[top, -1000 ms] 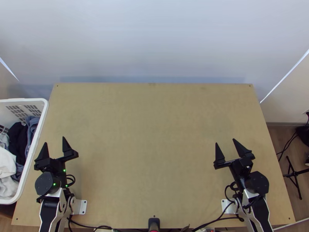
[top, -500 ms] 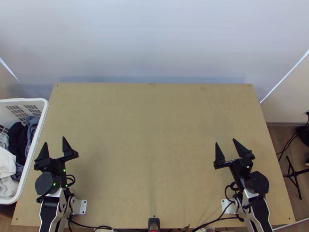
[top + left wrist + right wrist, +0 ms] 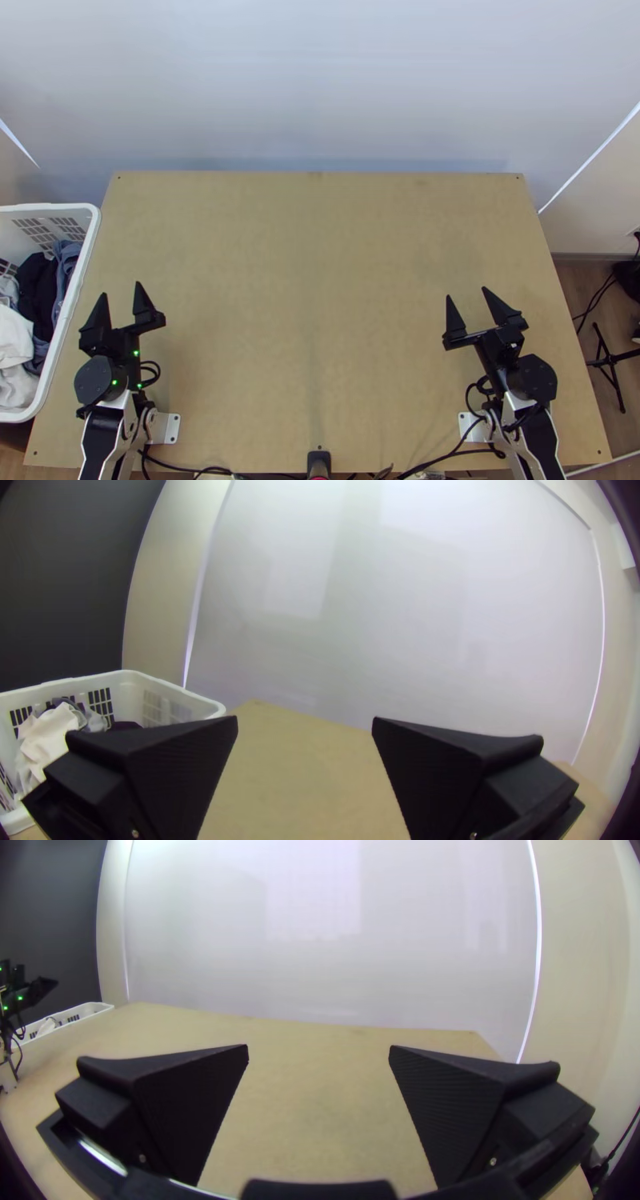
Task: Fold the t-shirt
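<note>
Our left claw (image 3: 122, 287) has just swung slightly inward over the worktop (image 3: 304, 280), fingers spread; our right claw (image 3: 466, 292), also spread, hasn't moved. We judge that we're only starting towards fetching the t-shirt. It is probably among the clothes (image 3: 14, 336) in the basket (image 3: 48, 207) beside the left claw, though we can't tell which piece it is.

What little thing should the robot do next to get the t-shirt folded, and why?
I'd swing the left claw toward the basket. It is open, holds nothing and is the nearer claw, and bunched clothes lie in there; the t-shirt may be among them.
</note>
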### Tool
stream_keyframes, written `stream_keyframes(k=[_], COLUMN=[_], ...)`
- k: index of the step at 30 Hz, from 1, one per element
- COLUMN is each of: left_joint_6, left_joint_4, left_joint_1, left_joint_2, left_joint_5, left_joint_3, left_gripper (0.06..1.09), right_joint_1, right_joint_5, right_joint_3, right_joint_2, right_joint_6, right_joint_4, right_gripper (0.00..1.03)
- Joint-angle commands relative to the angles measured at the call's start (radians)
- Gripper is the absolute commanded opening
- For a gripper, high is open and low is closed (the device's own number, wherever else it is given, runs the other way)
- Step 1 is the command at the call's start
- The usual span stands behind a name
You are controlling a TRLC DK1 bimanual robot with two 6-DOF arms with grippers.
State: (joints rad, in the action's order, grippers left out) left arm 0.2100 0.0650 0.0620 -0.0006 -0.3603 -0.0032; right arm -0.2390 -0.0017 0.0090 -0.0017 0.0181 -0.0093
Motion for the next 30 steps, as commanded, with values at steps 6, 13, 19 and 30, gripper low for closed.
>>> stream_keyframes(k=[6, 13, 19, 30], left_joint_6=[-0.089, -0.356, -0.466, -0.629], left_joint_4=[0.001, 0.047, -0.119, -0.249], left_joint_1=[0.007, -0.019, -0.004, -0.039], left_joint_2=[-0.001, -0.002, 0.005, 0.205], left_joint_5=[-0.002, 0.032, 0.058, -0.045], left_joint_3=[0.0, 0.065, 0.287, 0.577], left_gripper=[1.04, 1.04, 1.04, 1.04], right_joint_1=[0.0, 0.0, 0.0, 0.0], right_joint_5=[0.0, 0.0, 0.0, 0.0], right_joint_3=[0.0, 0.0, 0.0, 0.0], right_joint_2=[0.0, 0.0, 0.0, 0.0], right_joint_6=[-0.001, -0.001, -0.001, -0.001], right_joint_4=[0.0, 0.0, 0.0, 0.0], right_gripper=[0.98, 0.98, 0.98, 0.98])
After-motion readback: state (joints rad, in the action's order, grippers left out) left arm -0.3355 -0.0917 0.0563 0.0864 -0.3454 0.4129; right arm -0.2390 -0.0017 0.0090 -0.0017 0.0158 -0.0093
